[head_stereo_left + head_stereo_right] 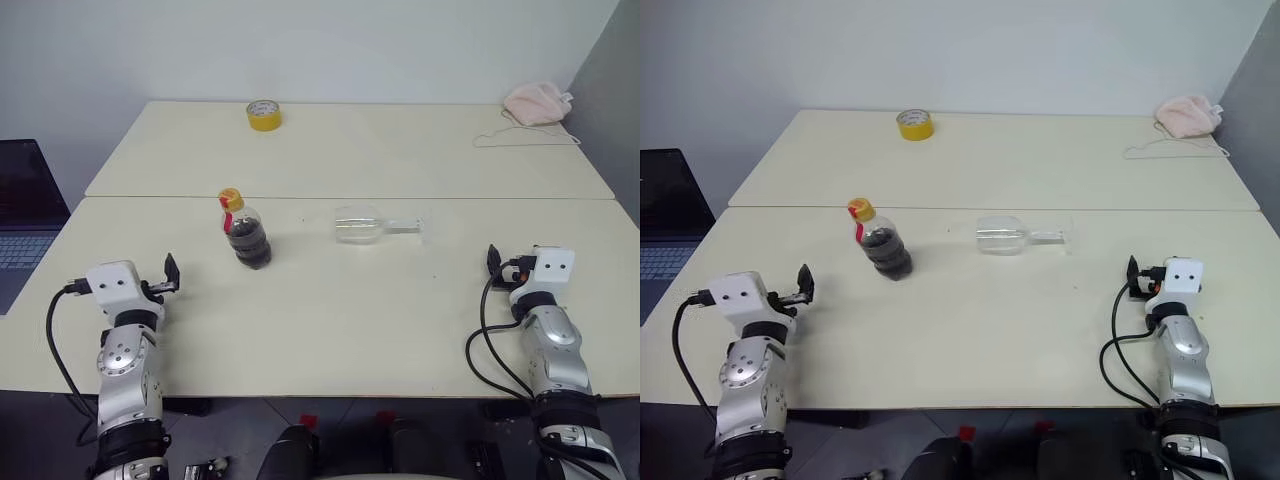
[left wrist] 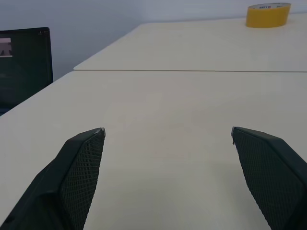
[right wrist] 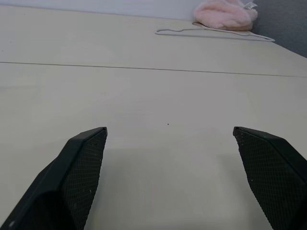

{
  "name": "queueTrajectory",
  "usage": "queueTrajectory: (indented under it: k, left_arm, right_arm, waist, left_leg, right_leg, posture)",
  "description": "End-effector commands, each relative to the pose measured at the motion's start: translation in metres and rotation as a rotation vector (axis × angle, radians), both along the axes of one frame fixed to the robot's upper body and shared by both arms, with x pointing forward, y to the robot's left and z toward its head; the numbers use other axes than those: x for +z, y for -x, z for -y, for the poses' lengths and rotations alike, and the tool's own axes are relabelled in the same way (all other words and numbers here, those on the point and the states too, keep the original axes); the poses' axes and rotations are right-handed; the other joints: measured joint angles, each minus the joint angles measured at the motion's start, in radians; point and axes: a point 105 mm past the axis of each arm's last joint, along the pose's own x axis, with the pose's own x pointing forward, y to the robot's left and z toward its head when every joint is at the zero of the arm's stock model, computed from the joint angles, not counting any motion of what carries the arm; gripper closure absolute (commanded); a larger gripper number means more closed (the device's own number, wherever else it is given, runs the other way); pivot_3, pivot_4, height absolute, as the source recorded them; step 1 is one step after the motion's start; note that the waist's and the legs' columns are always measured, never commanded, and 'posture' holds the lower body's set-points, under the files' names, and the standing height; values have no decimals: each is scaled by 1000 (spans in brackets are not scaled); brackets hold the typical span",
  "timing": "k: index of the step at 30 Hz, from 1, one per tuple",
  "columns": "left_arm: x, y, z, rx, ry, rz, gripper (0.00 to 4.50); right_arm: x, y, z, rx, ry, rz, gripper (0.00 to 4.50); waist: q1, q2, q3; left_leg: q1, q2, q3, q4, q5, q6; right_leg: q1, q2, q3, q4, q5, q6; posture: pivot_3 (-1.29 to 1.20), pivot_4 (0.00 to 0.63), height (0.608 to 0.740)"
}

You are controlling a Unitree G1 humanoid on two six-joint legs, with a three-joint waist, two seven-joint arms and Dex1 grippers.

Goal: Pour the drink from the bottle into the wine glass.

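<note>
A: Head view? Squat clear plastic bottle (image 1: 245, 234) of dark drink (image 1: 248, 245) upright centre-left; clear stemmed wine glass (image 1: 372, 225) lying on its side just right.

B: Left wrist: left gripper (image 2: 168, 136) spread, empty. Right wrist: right gripper (image 3: 170, 136) likewise.

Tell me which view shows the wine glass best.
The left eye view: the wine glass lies on its side, bowl toward the bottle, in full outline. The right eye view shows the same. The wrist views look past it.
</note>
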Motion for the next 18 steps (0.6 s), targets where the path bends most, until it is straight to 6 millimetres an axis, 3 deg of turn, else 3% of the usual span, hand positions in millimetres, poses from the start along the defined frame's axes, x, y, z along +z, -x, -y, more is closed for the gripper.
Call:
queueTrajectory:
  k: [1, 11, 18]
  left_arm:
    - [18, -1, 0, -19, -55, 58, 32]
    - [7, -2, 11, -127, -32, -32, 32]
    - [21, 0, 18, -180, -47, 5, 32]
  right_arm:
    - [18, -1, 0, 10, 25, 61, 0]
    - [17, 0, 0, 12, 17, 62, 0]
    - [27, 6, 2, 17, 50, 80, 0]
  waist:
    - [0, 0, 0]
    - [0, 0, 0]
    - [0, 0, 0]
  left_leg:
    - [0, 0, 0, 0, 0, 0]
    - [0, 0, 0, 0, 0, 0]
    - [-1, 1, 1, 0, 0, 0]
  right_leg:
    - [0, 0, 0, 0, 0, 0]
    - [0, 0, 0, 0, 0, 0]
    - [-2, 1, 1, 0, 0, 0]
  posture:
    - [0, 150, 740]
    - [0, 150, 740]
    - [0, 150, 740]
